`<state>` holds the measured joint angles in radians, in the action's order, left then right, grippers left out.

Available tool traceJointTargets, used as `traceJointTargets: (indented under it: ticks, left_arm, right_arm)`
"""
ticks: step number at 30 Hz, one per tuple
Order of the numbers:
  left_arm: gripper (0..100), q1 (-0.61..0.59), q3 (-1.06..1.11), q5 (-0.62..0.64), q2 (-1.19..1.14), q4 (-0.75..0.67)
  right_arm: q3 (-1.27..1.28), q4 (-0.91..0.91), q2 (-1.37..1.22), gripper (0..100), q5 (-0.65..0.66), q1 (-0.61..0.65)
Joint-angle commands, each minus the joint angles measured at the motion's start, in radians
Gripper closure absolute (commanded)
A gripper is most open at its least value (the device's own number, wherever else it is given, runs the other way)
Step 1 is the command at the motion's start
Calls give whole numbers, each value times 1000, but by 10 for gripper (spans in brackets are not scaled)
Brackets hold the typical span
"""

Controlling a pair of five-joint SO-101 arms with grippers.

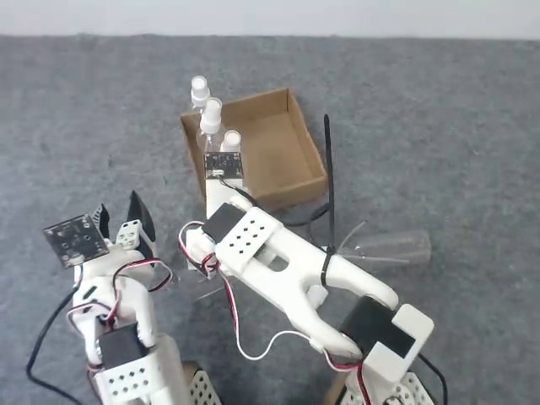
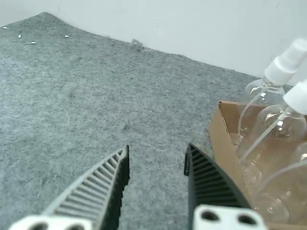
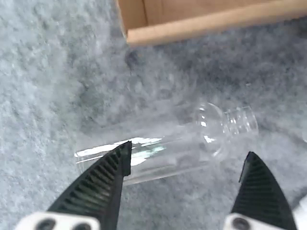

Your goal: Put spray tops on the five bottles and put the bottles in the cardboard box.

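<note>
- High view: grey felt surface [image 1: 439,126], white wall [image 1: 337,17] behind. The cardboard box [image 1: 274,156] holds three capped bottles [image 1: 211,118] at its side nearer the left arm. A lying bottle [image 1: 396,247] is faint on the felt. The left gripper [image 1: 122,218] is spread and empty.
- Left wrist view: the left gripper [image 2: 157,151] hangs over bare felt; box and bottles are cut off at the edge.
- Right wrist view: the right gripper [image 3: 188,152] is spread wide astride a capless bottle [image 3: 163,153] lying near the box corner; whether it touches is unclear.

We see a grey, felt-like surface [image 1: 456,118] spread wide, meeting a plain white wall [image 1: 270,15] along its far edge. A few pale specks [image 2: 32,42] lie near that edge.
</note>
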<state>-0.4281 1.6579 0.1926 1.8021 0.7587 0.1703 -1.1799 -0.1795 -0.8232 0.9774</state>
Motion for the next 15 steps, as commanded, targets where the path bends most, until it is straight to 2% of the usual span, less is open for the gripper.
traceJointTargets:
  ticks: [1,12,15]
  left_arm:
    - [822,-5,-13,-6,20,-28]
    - [822,-5,-13,-6,20,-28]
    - [822,-5,-13,-6,20,-28]
  right_arm:
    - [6,-48,-28,702,31,7]
    - [-57,31,-177,701,23,7]
    - [-72,51,-197,701,-29,5]
